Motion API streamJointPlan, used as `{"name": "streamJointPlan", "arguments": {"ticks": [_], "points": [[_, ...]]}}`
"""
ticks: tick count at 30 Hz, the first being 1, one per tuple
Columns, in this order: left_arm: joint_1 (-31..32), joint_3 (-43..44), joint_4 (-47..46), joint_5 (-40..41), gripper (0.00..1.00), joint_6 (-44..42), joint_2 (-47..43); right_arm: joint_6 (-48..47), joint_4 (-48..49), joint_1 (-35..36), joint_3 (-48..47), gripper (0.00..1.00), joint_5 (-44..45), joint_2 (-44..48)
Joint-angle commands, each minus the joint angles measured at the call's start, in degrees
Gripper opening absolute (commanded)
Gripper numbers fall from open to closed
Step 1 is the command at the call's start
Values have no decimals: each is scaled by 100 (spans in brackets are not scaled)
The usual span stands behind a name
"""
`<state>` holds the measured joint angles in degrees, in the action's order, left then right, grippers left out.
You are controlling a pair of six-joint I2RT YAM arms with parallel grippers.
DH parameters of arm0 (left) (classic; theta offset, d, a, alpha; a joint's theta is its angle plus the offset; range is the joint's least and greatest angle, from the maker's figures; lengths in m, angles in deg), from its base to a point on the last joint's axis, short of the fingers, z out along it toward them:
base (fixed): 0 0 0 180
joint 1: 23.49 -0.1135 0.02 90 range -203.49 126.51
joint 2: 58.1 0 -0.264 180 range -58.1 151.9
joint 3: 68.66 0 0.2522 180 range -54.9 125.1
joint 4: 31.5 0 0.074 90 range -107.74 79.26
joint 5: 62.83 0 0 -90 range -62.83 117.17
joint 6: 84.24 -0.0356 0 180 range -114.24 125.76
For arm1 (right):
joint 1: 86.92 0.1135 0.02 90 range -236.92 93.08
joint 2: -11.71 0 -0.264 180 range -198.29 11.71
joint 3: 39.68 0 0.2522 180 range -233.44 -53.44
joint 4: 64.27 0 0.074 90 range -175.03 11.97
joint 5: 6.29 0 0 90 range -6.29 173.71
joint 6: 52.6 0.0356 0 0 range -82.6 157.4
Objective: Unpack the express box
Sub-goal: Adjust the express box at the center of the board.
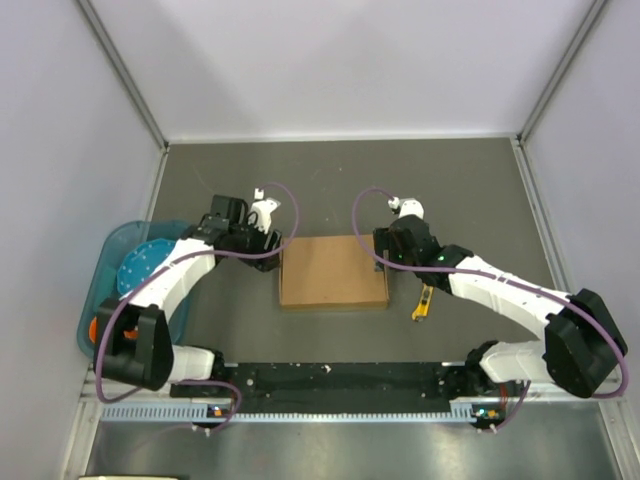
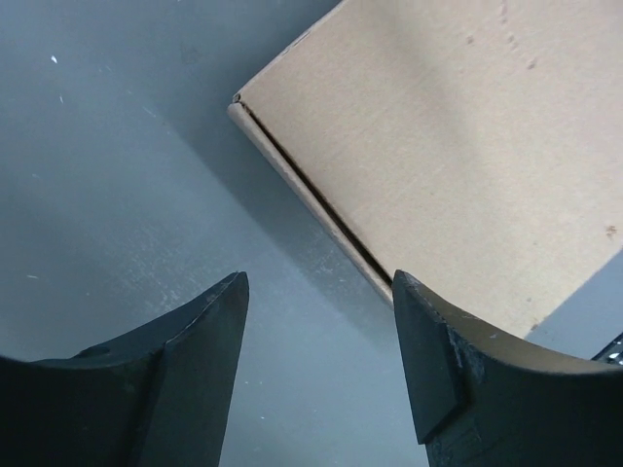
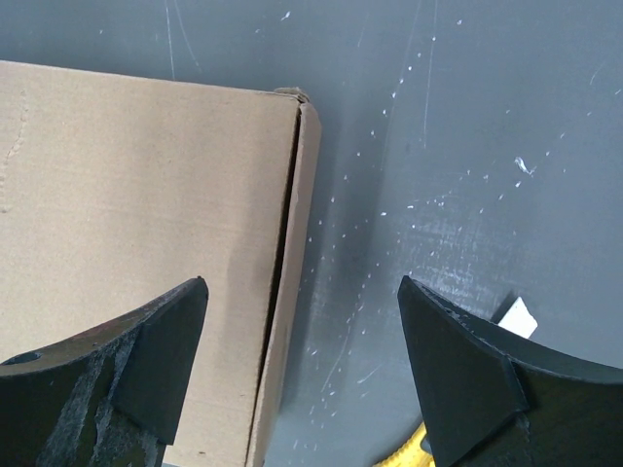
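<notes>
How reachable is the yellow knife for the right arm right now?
Probably yes. The knife lies uncovered just behind its open end effector, which hangs at the right edge of the box; the arm would only need to pull back a little.

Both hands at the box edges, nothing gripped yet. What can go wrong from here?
1. The left hand and right hand are open at opposite edges of the closed express box. Uneven contact may slide or twist it on the table rather than open it.
2. The yellow knife lies close beside the right arm, so a sweep could knock it out of reach.
</notes>
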<state>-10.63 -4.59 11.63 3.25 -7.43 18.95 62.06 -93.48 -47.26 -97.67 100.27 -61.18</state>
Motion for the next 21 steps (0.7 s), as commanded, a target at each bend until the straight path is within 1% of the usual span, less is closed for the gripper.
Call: {"name": "streamJointPlan", "arguments": {"ticks": [1, 9, 16, 21], "points": [[32, 129, 52, -350, 67, 89, -340, 38, 191, 86, -16, 81, 32, -7], [67, -29, -106, -192, 67, -52, 116, 56, 199, 95, -42, 81, -12, -24], [85, -38, -291, -95, 67, -52, 327, 56, 208, 86, -60, 81, -30, -33], [120, -91, -449, 151, 67, -104, 529, 56, 217, 95, -60, 80, -65, -24]]}}
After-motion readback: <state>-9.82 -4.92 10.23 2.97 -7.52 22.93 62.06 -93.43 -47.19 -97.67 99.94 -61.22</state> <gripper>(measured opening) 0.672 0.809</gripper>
